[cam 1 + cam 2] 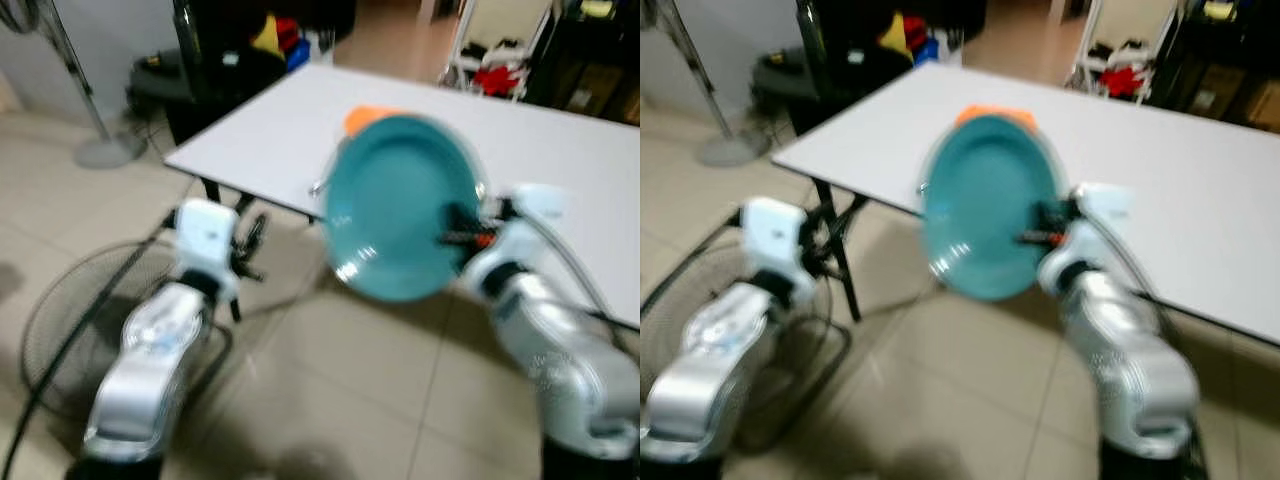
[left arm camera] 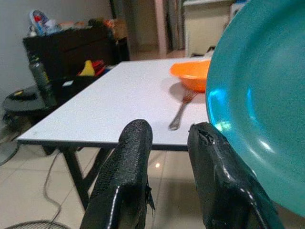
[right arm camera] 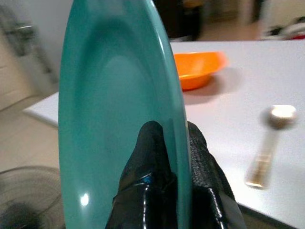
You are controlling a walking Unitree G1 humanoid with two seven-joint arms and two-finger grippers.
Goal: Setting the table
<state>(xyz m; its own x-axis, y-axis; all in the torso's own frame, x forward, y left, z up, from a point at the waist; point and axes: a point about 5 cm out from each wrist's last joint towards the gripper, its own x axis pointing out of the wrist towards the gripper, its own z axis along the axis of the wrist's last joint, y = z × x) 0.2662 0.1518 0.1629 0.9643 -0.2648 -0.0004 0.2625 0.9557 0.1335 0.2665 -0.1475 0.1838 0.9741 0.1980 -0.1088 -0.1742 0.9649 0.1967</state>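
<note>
A teal plate point(image 1: 400, 205) is held almost upright in front of the white table's point(image 1: 280, 130) near edge. My right gripper point(image 1: 462, 228) is shut on its right rim, one finger point(image 3: 147, 157) on each face of the teal plate point(image 3: 114, 109). An orange bowl point(image 2: 193, 74) sits on the table behind the plate, with a fork point(image 2: 180, 110) lying in front of it and a spoon point(image 3: 269, 143) nearby. My left gripper point(image 2: 167, 143) is held level, higher than the table top, at the left of the table, its fingers point(image 2: 128, 162) a small gap apart with nothing between them.
A floor fan point(image 1: 70, 320) lies on the tiles under my left arm, its cable running beside it. Folding table legs point(image 1: 835, 255) stand close to my left gripper. A dark cabinet point(image 1: 230, 50) and a shelf point(image 1: 495, 50) with red things stand beyond the table.
</note>
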